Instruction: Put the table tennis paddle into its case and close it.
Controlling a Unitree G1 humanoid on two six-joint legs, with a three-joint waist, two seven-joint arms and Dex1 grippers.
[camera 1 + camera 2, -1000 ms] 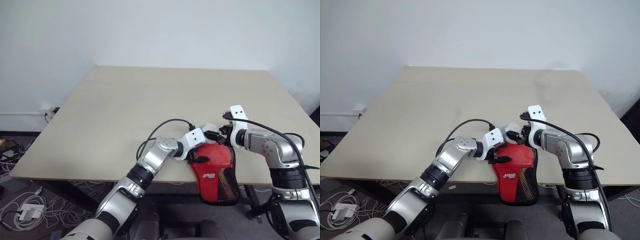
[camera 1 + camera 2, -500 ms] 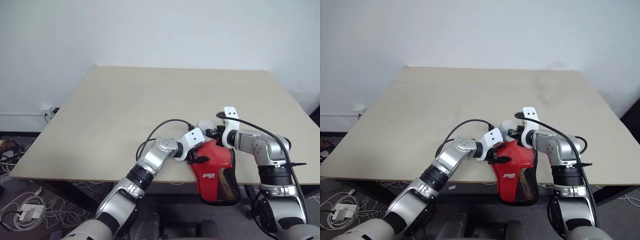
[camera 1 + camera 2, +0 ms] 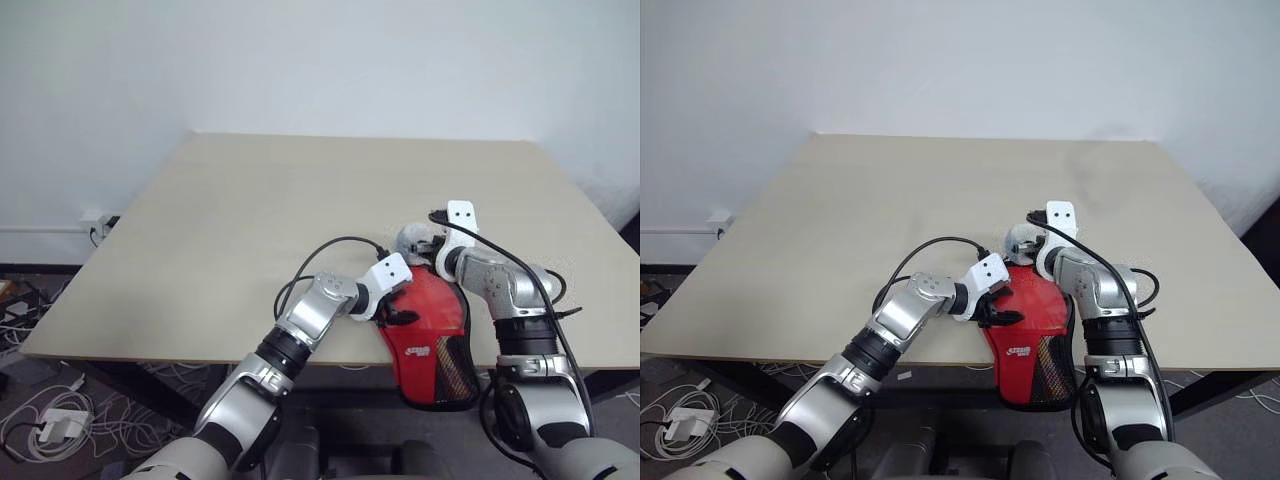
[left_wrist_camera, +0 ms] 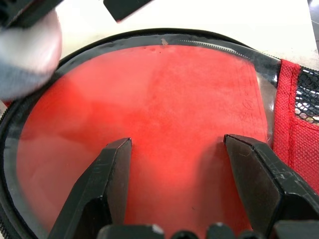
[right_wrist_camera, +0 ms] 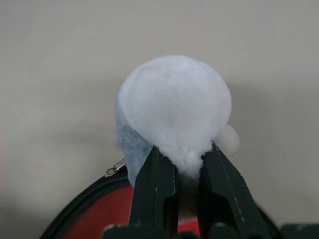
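Right gripper (image 5: 178, 164) pinches the fluffy white pom-pom (image 5: 174, 107) zip pull at the case (image 3: 428, 320)'s twelve o'clock edge — best drawn steadily along the rim — while the left gripper (image 4: 182, 169), jaws wide, pins the clear window (image 4: 144, 119).

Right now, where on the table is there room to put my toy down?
The table is bare from the far edge to the left gripper, and along the left side. It is crowded at the near edge: the case, fluffy white pompom and right gripper.

Beige table (image 3: 300, 200), white fluffy pompom (image 5: 174, 107), floor cables (image 3: 55, 420)
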